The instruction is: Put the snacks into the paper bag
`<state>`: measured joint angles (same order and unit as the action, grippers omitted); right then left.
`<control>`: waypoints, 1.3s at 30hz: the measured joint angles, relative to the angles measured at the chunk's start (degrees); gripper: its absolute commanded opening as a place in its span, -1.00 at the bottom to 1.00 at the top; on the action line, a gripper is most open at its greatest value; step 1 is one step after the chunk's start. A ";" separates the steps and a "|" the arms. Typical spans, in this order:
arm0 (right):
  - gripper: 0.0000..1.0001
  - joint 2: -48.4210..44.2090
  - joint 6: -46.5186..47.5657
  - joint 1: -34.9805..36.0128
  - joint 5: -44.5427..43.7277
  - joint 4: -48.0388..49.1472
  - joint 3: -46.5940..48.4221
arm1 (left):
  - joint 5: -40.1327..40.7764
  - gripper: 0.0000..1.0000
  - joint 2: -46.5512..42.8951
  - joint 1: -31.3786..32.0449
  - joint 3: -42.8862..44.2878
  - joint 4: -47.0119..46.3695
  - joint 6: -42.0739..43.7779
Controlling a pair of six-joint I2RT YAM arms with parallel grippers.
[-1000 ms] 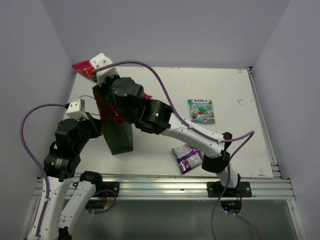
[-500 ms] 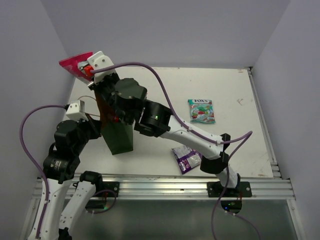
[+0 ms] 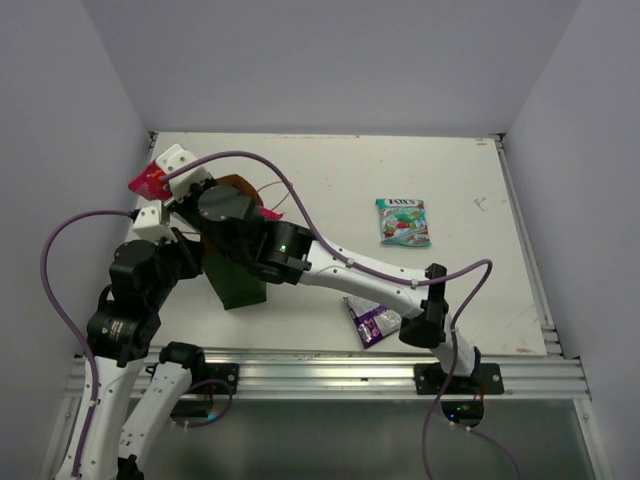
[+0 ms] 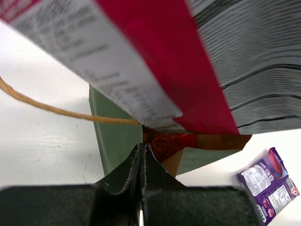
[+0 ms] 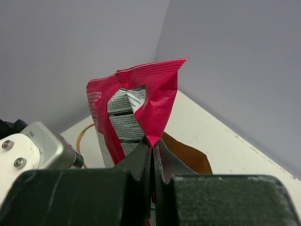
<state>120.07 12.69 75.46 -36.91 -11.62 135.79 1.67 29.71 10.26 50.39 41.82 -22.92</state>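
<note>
Top external view shows us a white table (image 3: 470,200) with the green paper bag (image 3: 238,287) standing toward 8 o'clock, its brown mouth open. At 10 o'clock from the bag we see the red packet (image 3: 148,182) held off the table, its middle pinched tight in the right claw (image 5: 153,147). The teal packet (image 3: 403,221) lies flat toward 2 o'clock and the purple packet (image 3: 375,320) toward 5 o'clock. The left claw (image 4: 142,157) is squeezed closed at the bag's rim; we cannot tell whether it grips paper.

Teal packet (image 3: 403,221) — "FOX'S" across its top edge.
</note>
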 measured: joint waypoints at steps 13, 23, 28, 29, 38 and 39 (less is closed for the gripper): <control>-1.00 10.62 -3.65 -0.68 0.33 3.76 8.92 | 0.33 -1.00 0.00 0.00 -0.07 0.24 -0.07; -1.00 5.77 -14.78 -2.25 0.37 9.51 -9.86 | 0.17 -1.00 0.02 -0.13 -0.20 1.99 -0.24; -1.00 3.10 -18.64 -2.19 -1.64 9.29 -17.57 | -0.20 -1.00 0.02 -0.11 -0.46 3.48 0.00; -1.00 2.51 -18.84 -2.16 -2.38 9.03 -18.47 | -0.46 -1.00 0.02 -0.11 -0.48 3.63 -0.02; -1.00 -1.49 -12.90 -1.51 -10.71 2.75 -20.31 | -1.73 -1.00 -0.46 -0.09 -0.48 2.45 -0.02; -1.00 -1.49 -12.22 -1.49 -11.21 2.01 -19.93 | -1.77 -1.00 -0.46 -0.09 -0.48 2.40 -0.02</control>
<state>118.58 0.47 73.97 -48.12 -9.61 115.85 -0.10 29.26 10.17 49.91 44.23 -22.94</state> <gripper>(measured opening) 0.010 0.006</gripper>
